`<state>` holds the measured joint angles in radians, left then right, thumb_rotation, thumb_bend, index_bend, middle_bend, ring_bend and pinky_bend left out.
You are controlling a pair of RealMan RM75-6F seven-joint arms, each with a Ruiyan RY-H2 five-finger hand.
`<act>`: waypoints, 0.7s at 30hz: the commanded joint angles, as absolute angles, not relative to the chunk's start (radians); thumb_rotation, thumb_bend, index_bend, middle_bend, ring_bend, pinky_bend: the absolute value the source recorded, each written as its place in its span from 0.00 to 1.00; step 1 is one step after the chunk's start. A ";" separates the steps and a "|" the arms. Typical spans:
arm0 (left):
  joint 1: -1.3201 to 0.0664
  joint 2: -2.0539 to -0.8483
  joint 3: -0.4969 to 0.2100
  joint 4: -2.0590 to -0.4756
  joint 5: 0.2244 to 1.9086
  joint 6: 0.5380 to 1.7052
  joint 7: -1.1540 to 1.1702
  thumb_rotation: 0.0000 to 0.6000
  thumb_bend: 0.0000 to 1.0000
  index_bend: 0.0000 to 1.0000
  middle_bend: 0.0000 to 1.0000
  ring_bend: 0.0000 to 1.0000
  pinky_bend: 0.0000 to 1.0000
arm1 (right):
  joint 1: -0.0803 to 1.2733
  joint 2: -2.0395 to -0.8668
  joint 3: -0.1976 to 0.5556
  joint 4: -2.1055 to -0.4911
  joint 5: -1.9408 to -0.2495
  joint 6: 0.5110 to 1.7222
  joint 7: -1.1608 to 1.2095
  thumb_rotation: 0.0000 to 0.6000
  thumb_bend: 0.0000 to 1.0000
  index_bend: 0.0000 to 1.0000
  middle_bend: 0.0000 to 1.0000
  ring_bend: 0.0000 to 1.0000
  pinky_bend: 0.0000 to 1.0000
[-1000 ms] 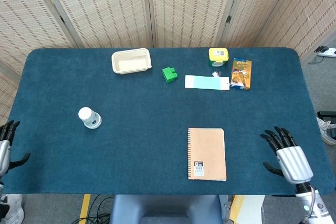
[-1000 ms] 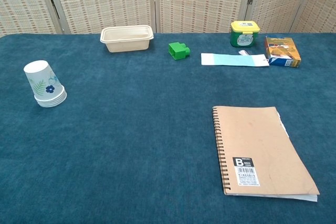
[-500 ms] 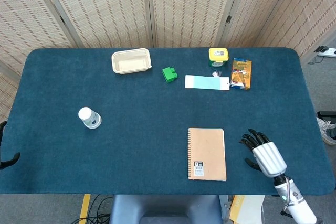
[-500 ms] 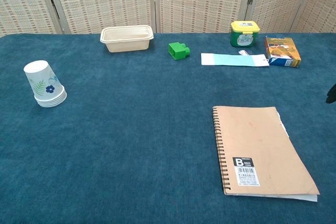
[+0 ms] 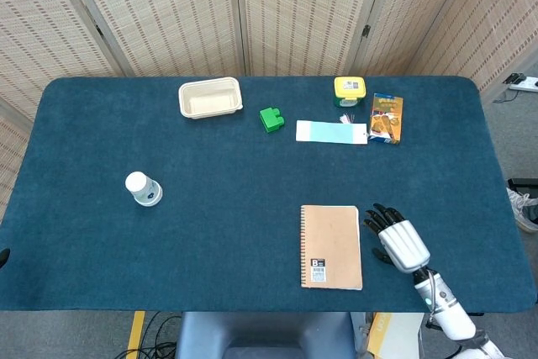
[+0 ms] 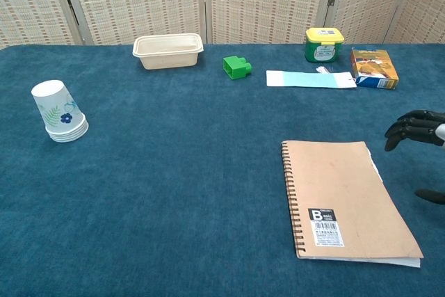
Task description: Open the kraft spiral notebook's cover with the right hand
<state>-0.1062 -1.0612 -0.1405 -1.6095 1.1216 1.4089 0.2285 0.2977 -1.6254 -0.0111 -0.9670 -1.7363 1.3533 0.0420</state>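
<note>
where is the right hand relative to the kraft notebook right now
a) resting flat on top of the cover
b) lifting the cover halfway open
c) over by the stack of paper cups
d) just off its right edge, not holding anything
d: the right hand sits beside the right edge of the kraft notebook with its fingers spread and nothing in them, and in the chest view the cover lies flat and closed.
</note>
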 commanded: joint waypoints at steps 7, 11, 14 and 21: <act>-0.102 -1.055 -0.143 -1.606 1.115 1.404 0.215 1.00 0.26 0.10 0.07 0.09 0.21 | 0.347 -1.701 -0.009 -0.877 -1.731 1.338 0.057 1.00 0.25 0.31 0.25 0.14 0.24; -0.099 -1.051 -0.146 -1.606 1.110 1.403 0.208 1.00 0.26 0.10 0.07 0.09 0.21 | 0.362 -1.715 -0.011 -0.868 -1.726 1.328 0.068 1.00 0.25 0.31 0.25 0.14 0.24; -0.096 -1.048 -0.146 -1.607 1.112 1.406 0.203 1.00 0.26 0.10 0.07 0.09 0.21 | 0.368 -1.721 -0.015 -0.863 -1.723 1.327 0.067 1.00 0.25 0.31 0.25 0.14 0.24; -0.091 -1.043 -0.146 -1.608 1.113 1.408 0.195 1.00 0.26 0.10 0.07 0.09 0.20 | 0.363 -1.714 -0.028 -0.874 -1.719 1.345 0.065 1.00 0.25 0.31 0.24 0.14 0.24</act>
<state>-0.0912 -1.0435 -0.1460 -1.6080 1.1132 1.4082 0.1957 0.3657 -1.7158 -0.0261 -0.8722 -1.7195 1.3414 0.0660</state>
